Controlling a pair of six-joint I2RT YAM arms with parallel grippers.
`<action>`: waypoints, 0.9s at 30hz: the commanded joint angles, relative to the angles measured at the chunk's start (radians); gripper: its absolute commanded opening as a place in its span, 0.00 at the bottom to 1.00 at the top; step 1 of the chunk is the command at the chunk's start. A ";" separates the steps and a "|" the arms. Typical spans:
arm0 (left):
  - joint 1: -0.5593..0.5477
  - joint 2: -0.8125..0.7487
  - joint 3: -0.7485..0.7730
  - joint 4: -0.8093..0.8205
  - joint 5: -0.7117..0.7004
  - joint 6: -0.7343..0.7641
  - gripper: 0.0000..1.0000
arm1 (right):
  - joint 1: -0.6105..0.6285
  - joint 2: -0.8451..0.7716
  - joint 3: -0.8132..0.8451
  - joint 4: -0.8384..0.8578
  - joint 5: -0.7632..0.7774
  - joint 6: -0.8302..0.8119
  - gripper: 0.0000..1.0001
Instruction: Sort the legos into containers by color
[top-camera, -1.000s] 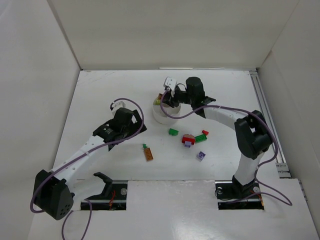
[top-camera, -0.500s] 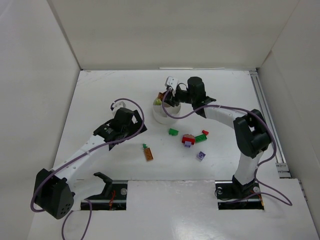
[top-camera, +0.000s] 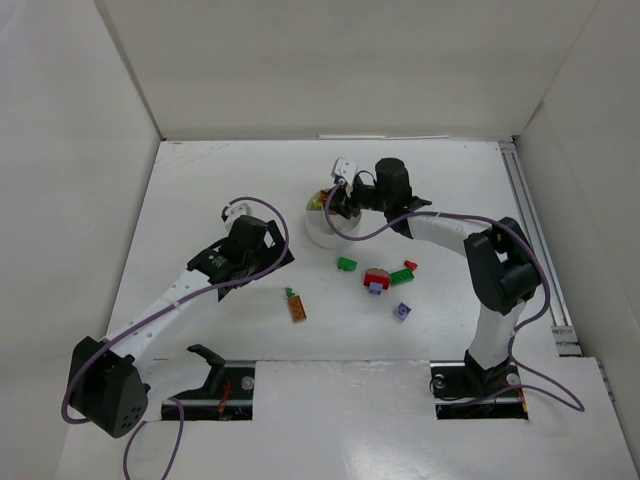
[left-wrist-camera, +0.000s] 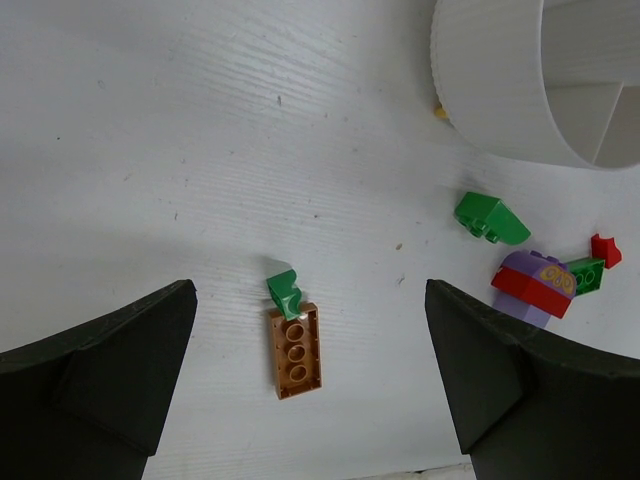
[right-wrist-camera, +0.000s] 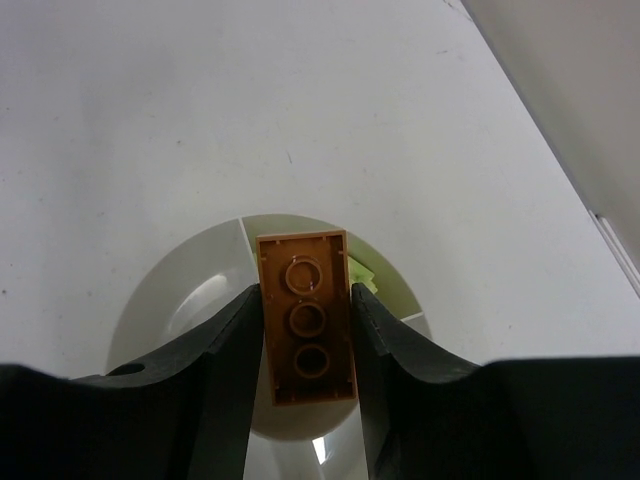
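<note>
My right gripper (top-camera: 333, 198) is shut on an orange-brown lego (right-wrist-camera: 305, 315) and holds it over the white dish (top-camera: 322, 228). In the right wrist view the dish (right-wrist-camera: 160, 300) lies below the brick, and a lime green lego (right-wrist-camera: 364, 276) sits in a far wedge. My left gripper (top-camera: 272, 254) is open and empty above the table. In its wrist view (left-wrist-camera: 310, 400) another orange-brown lego (left-wrist-camera: 296, 350) lies between the fingers, with a small dark green piece (left-wrist-camera: 284, 292) at its far end.
Loose legos lie right of centre: a dark green one (top-camera: 347, 264), a red-on-purple stack (top-camera: 376, 281), a green one (top-camera: 402, 275), a small red one (top-camera: 411, 265) and a purple one (top-camera: 402, 311). White walls enclose the table on three sides.
My right gripper has shifted very slightly over the dish with the orange-brown lego still in it. The left arm has not moved.
</note>
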 joint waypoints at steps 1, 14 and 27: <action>0.007 -0.006 0.042 -0.011 0.006 -0.009 0.96 | -0.006 0.006 0.002 0.053 -0.036 -0.003 0.46; 0.007 -0.015 0.011 -0.029 0.055 -0.018 0.97 | -0.015 -0.133 -0.058 0.071 -0.036 -0.003 0.64; -0.219 0.040 -0.067 -0.111 -0.060 -0.274 0.95 | -0.041 -0.681 -0.360 0.022 0.508 0.167 1.00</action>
